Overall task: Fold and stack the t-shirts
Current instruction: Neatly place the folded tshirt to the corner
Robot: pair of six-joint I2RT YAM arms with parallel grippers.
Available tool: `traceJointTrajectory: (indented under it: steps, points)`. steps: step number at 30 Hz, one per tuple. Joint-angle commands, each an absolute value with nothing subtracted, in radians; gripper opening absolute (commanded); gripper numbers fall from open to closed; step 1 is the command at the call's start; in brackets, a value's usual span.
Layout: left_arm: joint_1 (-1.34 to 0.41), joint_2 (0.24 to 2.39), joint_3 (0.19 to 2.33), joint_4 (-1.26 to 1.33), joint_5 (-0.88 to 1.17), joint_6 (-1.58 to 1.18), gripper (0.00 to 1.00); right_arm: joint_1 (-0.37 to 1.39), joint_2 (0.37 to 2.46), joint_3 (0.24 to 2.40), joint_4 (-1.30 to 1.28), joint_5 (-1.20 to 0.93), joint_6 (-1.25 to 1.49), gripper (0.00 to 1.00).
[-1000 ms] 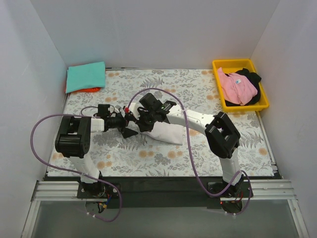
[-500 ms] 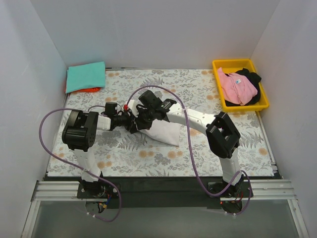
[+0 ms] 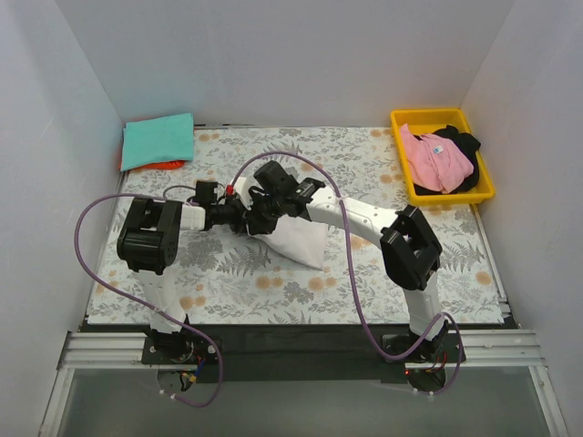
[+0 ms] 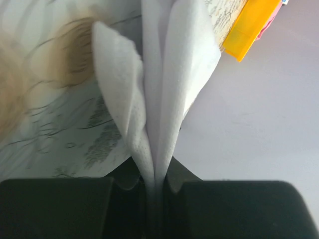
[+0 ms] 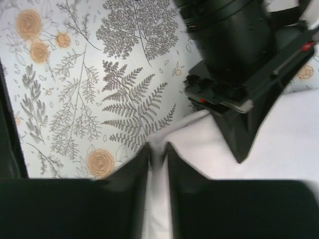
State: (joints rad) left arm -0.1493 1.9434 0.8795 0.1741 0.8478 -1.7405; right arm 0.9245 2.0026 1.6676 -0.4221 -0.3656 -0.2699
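Observation:
A white t-shirt [image 3: 297, 240] lies bunched in the middle of the floral cloth, its left corner lifted where both grippers meet. My left gripper [image 3: 242, 222] [image 4: 155, 172] is shut on a pinched fold of that white t-shirt [image 4: 174, 74]. My right gripper [image 3: 259, 220] [image 5: 158, 149] is right beside it, with its jaws slightly parted and an edge of the white t-shirt [image 5: 279, 144] lying loosely between them. A teal t-shirt [image 3: 158, 139] lies folded on an orange one [image 3: 166, 165] at the far left corner. Pink [image 3: 437, 159] and black [image 3: 466, 144] t-shirts sit in the bin.
The yellow bin [image 3: 485, 175] stands at the far right corner; its edge [image 4: 251, 25] shows in the left wrist view. White walls close in three sides. The left gripper's black body [image 5: 234, 74] fills the upper right of the right wrist view.
My left gripper has moved right and shut on the white t-shirt's corner. The right gripper's jaws, shut on that corner before, have parted. The shirt's left end has been drawn in and up.

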Motion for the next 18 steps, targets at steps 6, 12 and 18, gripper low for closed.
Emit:
traceJointTrajectory:
  steps: [6, 12, 18]
  points:
    - [-0.126, 1.934, 1.275, -0.450, 0.734, -1.182, 0.00, 0.727, 1.930, 1.629, -0.405, -0.661, -0.052, 0.88]
    - [-0.098, 2.042, 1.579, -0.728, 0.547, -0.892, 0.00, 0.589, 1.780, 1.477, -0.408, -0.681, -0.061, 0.98]
    - [-0.019, 2.275, 2.101, -0.936, 0.472, -0.683, 0.00, 0.535, 1.727, 1.405, -0.416, -0.672, -0.077, 0.98]
